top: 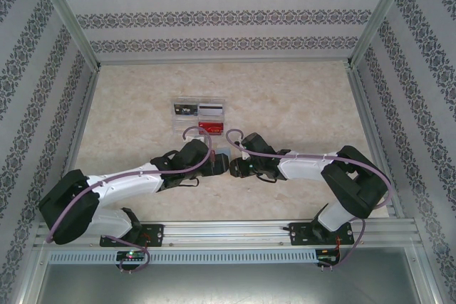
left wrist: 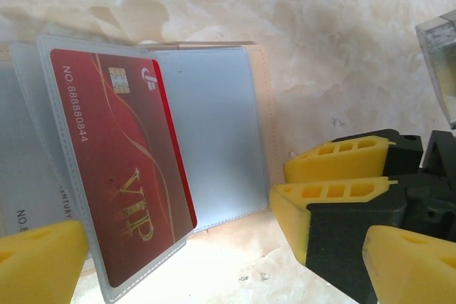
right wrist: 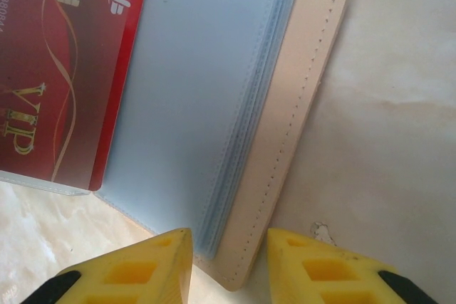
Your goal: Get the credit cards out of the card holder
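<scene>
**Right gripper [right wrist: 228, 247] parted at the corner of the open card holder [right wrist: 299, 105]**

Yellow fingertips [right wrist: 142, 268] of this gripper stand a little apart, released and clamping nothing. The holder's corner shows in the gap between them. The tan holder lies open and flat on the marbled table [top: 299, 97], at its middle, between the two grippers and near of a clear tray [top: 176, 127].

Inside the holder, a stack of pale blue sleeves [right wrist: 199, 90] rests against the stitched cover, the top one plain. Beside the stack, on the side away from the cover, a lifted clear sleeve [left wrist: 43, 69] holds a red VIP card [left wrist: 121, 169]. Beyond it a grey card [left wrist: 28, 197] with printed lettering sits in another sleeve, mostly cut off by the frame's edge.

The left gripper [left wrist: 224, 247] is spread wide, grasping nothing. Whether its finger touches the lifted sleeve cannot be told.

The tray holds a black card [top: 184, 109] in its far-left compartment, a white card [top: 212, 110] far right, and a red tray card [top: 210, 127] near right.
</scene>
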Controlling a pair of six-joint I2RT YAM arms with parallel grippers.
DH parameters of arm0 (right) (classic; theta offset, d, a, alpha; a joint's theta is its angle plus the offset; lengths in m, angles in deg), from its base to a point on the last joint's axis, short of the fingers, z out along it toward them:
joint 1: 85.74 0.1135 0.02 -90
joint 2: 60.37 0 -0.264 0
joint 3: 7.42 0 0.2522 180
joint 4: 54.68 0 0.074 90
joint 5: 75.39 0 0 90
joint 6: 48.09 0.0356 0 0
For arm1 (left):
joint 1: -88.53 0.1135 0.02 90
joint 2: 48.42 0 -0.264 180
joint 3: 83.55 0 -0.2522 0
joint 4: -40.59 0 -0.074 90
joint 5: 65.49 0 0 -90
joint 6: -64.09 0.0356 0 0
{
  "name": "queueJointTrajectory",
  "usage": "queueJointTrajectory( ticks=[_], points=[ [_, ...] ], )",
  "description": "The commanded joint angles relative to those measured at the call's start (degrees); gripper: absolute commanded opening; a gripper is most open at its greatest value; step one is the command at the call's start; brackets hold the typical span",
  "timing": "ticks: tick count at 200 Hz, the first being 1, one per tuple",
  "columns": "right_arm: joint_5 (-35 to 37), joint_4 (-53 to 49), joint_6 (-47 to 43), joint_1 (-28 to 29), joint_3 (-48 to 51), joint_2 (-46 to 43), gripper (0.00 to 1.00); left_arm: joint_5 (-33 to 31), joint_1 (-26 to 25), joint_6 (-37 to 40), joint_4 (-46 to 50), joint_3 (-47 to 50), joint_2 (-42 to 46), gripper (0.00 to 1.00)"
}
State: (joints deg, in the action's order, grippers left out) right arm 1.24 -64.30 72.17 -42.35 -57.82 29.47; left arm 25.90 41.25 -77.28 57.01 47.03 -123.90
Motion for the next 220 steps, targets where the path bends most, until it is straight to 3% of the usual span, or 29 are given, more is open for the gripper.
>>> queueJointTrajectory(
  ticks=[1,46,63,102,141,220],
  points=[
    [0.8,0.1,0.4,0.3,-1.0,-0.9,0.36,-2.7,-0.4,-0.1,4.9,-0.8,0.5,1.00],
    [2.3,-0.8,-0.2,-0.3,-0.2,-4.7,0.38,-2.9,3.3,1.4,8.5,1.7,4.8,0.96],
    [2.2,-2.2,0.2,0.0,-0.9,-6.8,0.38,-1.5,5.9,2.5,8.4,3.0,6.1,0.84],
    [1.3,-3.7,2.1,1.3,-4.0,-8.4,0.38,3.0,11.8,4.5,4.1,6.7,6.2,0.47],
    [-1.7,-1.3,6.4,2.3,-7.9,-3.7,0.27,6.5,13.9,6.1,-0.7,7.5,3.9,0.19],
    [-5.5,3.9,12.5,3.1,-12.8,7.4,0.23,8.2,14.1,7.5,-3.9,5.6,-2.3,0.12]
  ],
)
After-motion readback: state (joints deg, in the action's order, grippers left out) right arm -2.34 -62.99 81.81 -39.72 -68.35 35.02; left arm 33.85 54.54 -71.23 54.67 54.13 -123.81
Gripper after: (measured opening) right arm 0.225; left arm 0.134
